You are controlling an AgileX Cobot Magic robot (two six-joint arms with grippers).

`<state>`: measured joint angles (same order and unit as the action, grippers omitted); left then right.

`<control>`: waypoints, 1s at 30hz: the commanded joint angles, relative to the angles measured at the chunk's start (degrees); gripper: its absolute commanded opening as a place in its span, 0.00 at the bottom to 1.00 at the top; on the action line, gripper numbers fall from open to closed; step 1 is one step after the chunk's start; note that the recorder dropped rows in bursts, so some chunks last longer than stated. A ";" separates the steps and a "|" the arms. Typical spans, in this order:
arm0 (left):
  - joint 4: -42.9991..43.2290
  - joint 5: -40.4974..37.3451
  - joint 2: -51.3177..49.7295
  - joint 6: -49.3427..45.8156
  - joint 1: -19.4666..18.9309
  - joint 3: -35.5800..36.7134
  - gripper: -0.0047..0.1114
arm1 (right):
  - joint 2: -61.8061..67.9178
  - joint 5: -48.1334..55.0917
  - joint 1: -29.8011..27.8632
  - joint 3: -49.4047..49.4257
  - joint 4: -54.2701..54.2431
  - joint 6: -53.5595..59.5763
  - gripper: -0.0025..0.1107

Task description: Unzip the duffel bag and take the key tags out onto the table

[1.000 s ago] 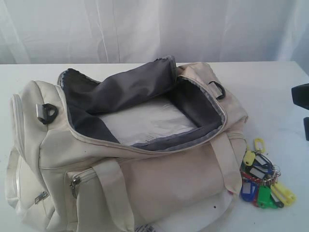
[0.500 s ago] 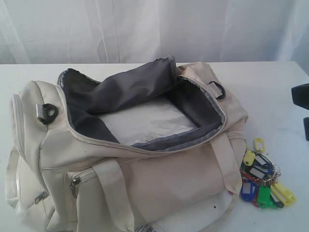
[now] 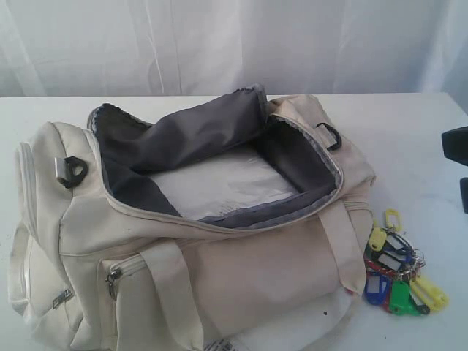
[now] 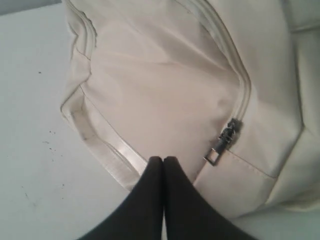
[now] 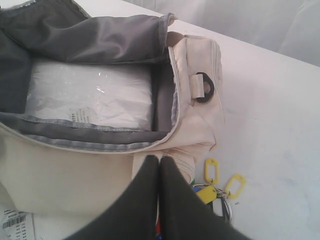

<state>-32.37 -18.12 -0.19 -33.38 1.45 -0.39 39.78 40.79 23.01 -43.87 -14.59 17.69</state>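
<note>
The cream duffel bag (image 3: 241, 278) lies on the white table (image 3: 409, 139) with its main zip open, showing grey lining and a white plastic packet (image 3: 219, 183) inside. The key tags (image 3: 398, 272), a bunch of yellow, blue, green and red tags, rest on the table by the bag's right end. My right gripper (image 5: 160, 159) is shut and empty, held high to the right of the bag. My left gripper (image 4: 163, 160) is shut and empty above the bag's end pocket, near its zip pull (image 4: 224, 142). Only a dark part of the right arm (image 3: 457, 157) shows at the exterior view's edge.
A white paper barcode tag (image 5: 15, 222) lies at the bag's front edge. Dark D-rings (image 3: 72, 170) sit at both ends of the bag. White curtains hang behind the table. Bare tabletop lies to the right of the bag.
</note>
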 commanded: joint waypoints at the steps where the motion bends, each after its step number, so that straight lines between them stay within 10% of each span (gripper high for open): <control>1: -1.46 2.72 0.19 0.15 -0.11 0.39 0.04 | -0.35 -0.19 -0.08 -0.02 -0.17 0.13 0.02; 11: 0.36 3.82 0.19 0.15 -0.11 0.39 0.04 | -0.35 -0.19 -0.08 -0.02 -0.17 0.13 0.02; 19: 30.80 5.30 0.19 0.15 -0.11 0.39 0.04 | -0.35 -0.19 -0.08 -0.02 -0.17 0.13 0.02; 30: 32.91 5.30 0.19 0.15 -0.11 0.39 0.04 | -0.35 -0.19 -0.08 -0.02 -0.17 0.13 0.02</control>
<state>0.00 -13.17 -0.19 -33.49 1.45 -0.39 39.78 40.79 23.01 -43.87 -14.68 17.69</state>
